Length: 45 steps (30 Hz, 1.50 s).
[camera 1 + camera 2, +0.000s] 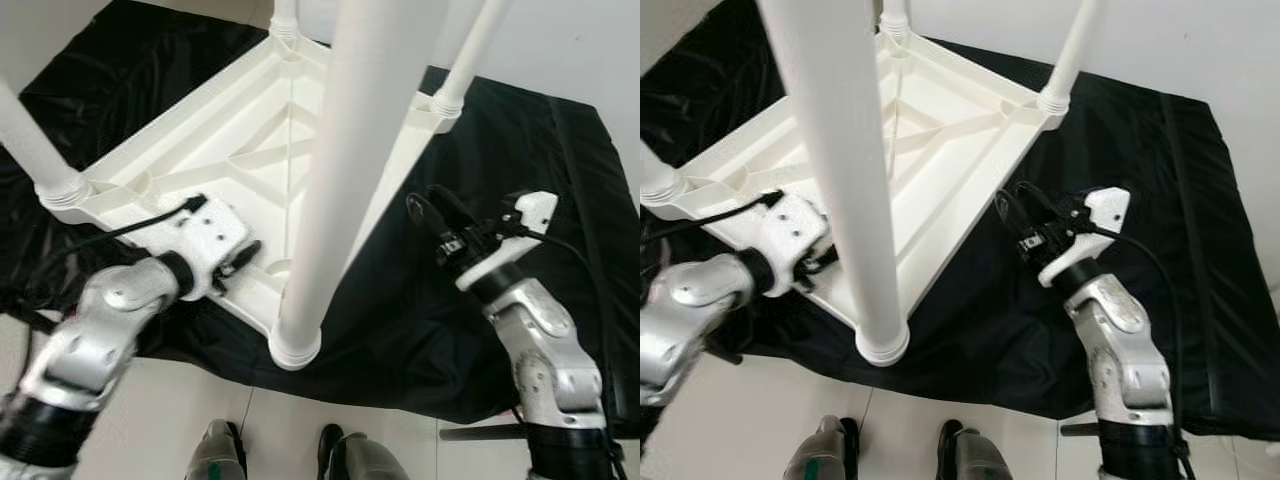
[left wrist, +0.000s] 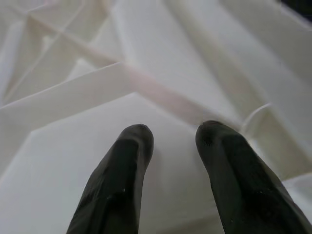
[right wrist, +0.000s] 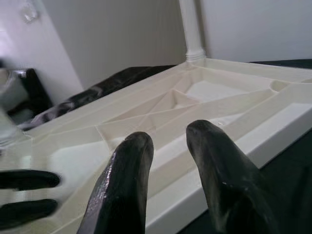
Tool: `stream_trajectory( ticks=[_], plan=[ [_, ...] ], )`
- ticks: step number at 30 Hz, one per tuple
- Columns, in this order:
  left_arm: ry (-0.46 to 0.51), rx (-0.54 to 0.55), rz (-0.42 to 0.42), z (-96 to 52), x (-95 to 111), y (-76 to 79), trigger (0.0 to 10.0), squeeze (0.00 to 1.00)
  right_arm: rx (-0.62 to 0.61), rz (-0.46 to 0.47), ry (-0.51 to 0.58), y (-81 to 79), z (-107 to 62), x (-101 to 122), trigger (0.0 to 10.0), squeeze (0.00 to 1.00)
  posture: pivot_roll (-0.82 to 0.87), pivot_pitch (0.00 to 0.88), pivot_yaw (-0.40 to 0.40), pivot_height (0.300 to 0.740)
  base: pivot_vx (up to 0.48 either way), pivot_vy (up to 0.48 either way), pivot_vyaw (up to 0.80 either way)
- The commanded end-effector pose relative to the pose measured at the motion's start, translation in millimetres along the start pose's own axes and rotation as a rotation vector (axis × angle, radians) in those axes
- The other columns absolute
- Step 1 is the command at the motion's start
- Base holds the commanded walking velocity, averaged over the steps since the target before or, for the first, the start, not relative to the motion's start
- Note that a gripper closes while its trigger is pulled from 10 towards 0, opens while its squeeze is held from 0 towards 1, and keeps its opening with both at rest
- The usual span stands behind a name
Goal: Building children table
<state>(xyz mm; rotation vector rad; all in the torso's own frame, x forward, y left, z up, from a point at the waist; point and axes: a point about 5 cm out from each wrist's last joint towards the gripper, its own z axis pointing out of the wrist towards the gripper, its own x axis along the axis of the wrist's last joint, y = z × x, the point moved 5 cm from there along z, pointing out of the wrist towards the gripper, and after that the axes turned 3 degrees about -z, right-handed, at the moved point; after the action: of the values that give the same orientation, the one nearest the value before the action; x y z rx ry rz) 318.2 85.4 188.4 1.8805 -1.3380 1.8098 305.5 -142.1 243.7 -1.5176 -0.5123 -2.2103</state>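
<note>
On a black plastic sheet over pale floor, the upturned white plastic children's table lies at twelve o'clock, four legs seated. Left gripper, narrowly parted and empty, rests inside its rim; right gripper, slightly parted and empty, hovers at three o'clock. Grip opposite rims evenly before flipping.

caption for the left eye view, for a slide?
Upside-down white table on a black sheet, four legs up; left hand inside its frame, right hand open beside it.
</note>
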Motion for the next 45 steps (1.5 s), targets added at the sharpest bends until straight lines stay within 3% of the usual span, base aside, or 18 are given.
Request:
stream_trajectory(
  ticks=[1,10,11,13,14,17,18,19,20,25,29,32,39,40,41,42,45],
  plan=[
    [-0.040,-0.159,-0.032,10.8,-12.9,30.1,10.0,0.00,0.024,0.025,-0.029,-2.1,-11.3,-1.0,10.0,0.00,0.07,0.240,-0.059,0.740,0.000,0.000,0.00],
    [0.017,-0.184,-0.074,28.5,-1.7,42.0,10.0,0.00,0.100,0.054,-0.139,-14.7,-33.8,-16.1,10.0,0.00,0.06,0.246,-0.049,0.740,0.000,0.000,0.00],
    [0.025,-0.183,-0.087,32.3,0.0,44.0,10.0,0.00,0.096,0.056,-0.155,-14.7,-38.0,-18.8,10.0,0.25,0.06,0.247,-0.050,0.740,0.000,0.000,0.00],
    [0.031,-0.184,-0.093,35.1,1.6,45.9,10.0,0.00,0.100,0.067,-0.169,-15.6,-41.8,-20.7,10.0,0.25,0.05,0.250,-0.046,0.740,0.000,0.000,0.00],
    [0.051,-0.187,-0.110,42.0,6.7,50.2,10.0,0.00,0.134,0.095,-0.201,-19.4,-51.7,-24.4,10.0,0.42,0.05,0.252,-0.044,0.740,0.000,0.000,0.00],
    [0.059,-0.186,-0.115,44.2,8.4,50.9,10.0,0.00,0.150,0.103,-0.214,-21.3,-54.9,-24.9,10.0,0.42,0.05,0.252,-0.044,0.740,0.000,0.000,0.00],
    [0.064,-0.185,-0.119,46.1,9.9,51.1,10.0,0.00,0.164,0.102,-0.222,-22.4,-57.7,-24.7,10.0,0.68,0.05,0.252,-0.044,0.740,0.000,0.000,0.00],
    [0.064,-0.185,-0.119,46.1,9.9,51.1,10.0,0.00,0.164,0.102,-0.222,-22.4,-57.7,-24.7,10.0,0.68,0.05,0.252,-0.044,0.740,0.000,0.000,0.00],
    [0.071,-0.177,-0.120,49.5,11.6,50.0,10.0,0.00,0.195,0.117,-0.235,-25.1,-62.3,-23.7,10.0,1.00,0.05,0.252,-0.044,0.740,0.000,0.000,0.00],
    [0.078,-0.168,-0.132,59.8,13.2,49.1,10.0,0.00,0.330,0.163,-0.284,-35.0,-80.5,-18.1,10.0,1.00,0.04,0.251,-0.040,0.740,0.000,0.000,0.00],
    [0.079,-0.169,-0.133,60.7,13.1,49.6,10.0,0.00,0.360,0.160,-0.301,-38.0,-84.4,-18.1,10.0,1.00,0.04,0.251,-0.040,0.740,0.000,0.000,0.00],
    [0.076,-0.167,-0.134,63.4,11.3,49.5,10.0,0.00,0.424,0.152,-0.383,-38.8,-100.3,-23.1,10.0,1.00,0.03,0.251,-0.042,0.740,0.000,0.000,0.00],
    [0.055,-0.163,-0.134,58.3,1.9,46.9,10.0,0.00,0.496,0.130,-0.464,-42.7,-116.1,-25.1,10.0,1.00,0.03,0.250,-0.042,0.740,0.000,0.000,0.00],
    [0.052,-0.161,-0.134,57.5,0.2,46.1,10.0,0.00,0.512,0.125,-0.476,-43.6,-119.2,-24.8,10.0,0.93,0.03,0.250,-0.042,0.740,0.000,0.000,0.00],
    [0.050,-0.160,-0.134,57.0,-1.0,45.6,10.0,0.00,0.523,0.122,-0.484,-44.1,-121.2,-24.6,10.0,0.93,0.03,0.250,-0.042,0.740,0.000,0.000,0.00],
    [0.045,-0.158,-0.131,56.1,-2.8,44.6,10.0,0.00,0.534,0.127,-0.491,-45.3,-122.6,-24.2,10.0,0.00,0.03,0.248,-0.039,0.740,0.000,0.000,0.00],
    [0.040,-0.155,-0.129,55.1,-4.5,43.7,10.0,0.00,0.553,0.134,-0.498,-47.8,-123.5,-23.7,10.0,0.00,0.03,0.248,-0.039,0.740,0.000,0.000,0.00]
  ],
)
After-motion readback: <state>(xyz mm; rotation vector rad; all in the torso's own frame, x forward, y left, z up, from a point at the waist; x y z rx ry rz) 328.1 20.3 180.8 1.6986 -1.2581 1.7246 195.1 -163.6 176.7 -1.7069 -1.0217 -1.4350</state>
